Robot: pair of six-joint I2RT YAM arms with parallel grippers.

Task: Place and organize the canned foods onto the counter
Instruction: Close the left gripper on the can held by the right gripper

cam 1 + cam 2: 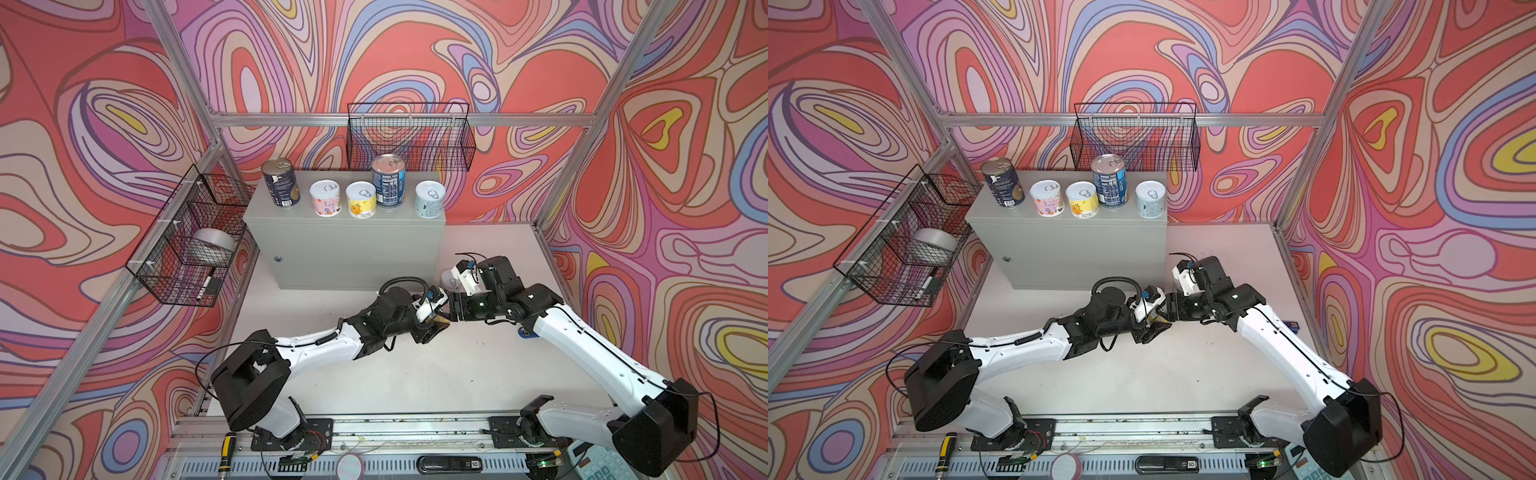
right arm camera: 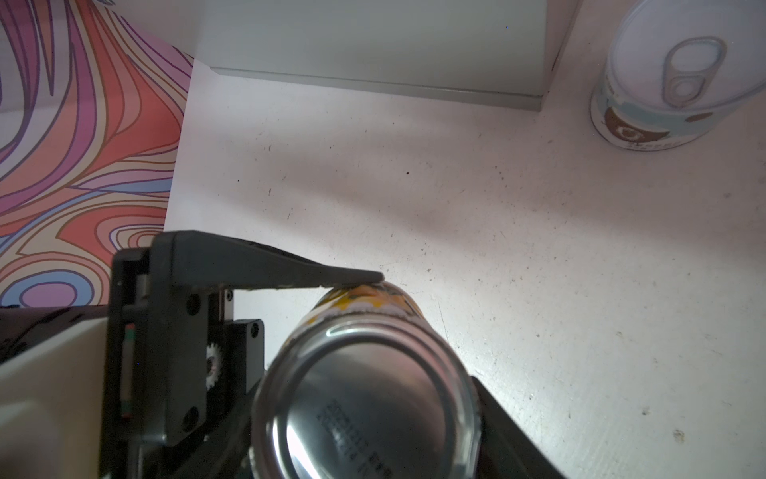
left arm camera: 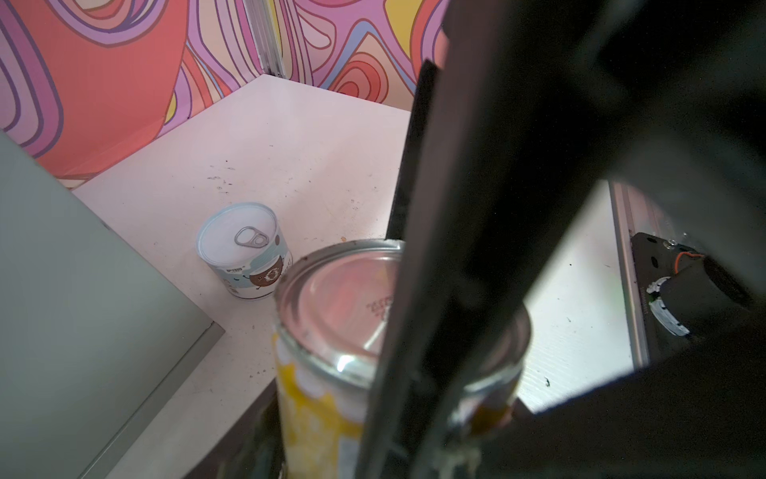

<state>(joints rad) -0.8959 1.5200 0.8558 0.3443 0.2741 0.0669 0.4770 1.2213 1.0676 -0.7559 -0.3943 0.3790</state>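
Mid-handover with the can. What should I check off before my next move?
1. Right end effector shut on the yellow-labelled metal can: ok.
2. Left end effector grip: cannot tell; one finger lies on the label, the opposite one is hidden.
3. Pull-tab end up: cannot tell; only a plain stamped end shows.
4. Bare room on the grey metal cabinet top, behind the short cans: ok.
5. Clearance from the white-labelled short can standing on the white tabletop: cannot tell.
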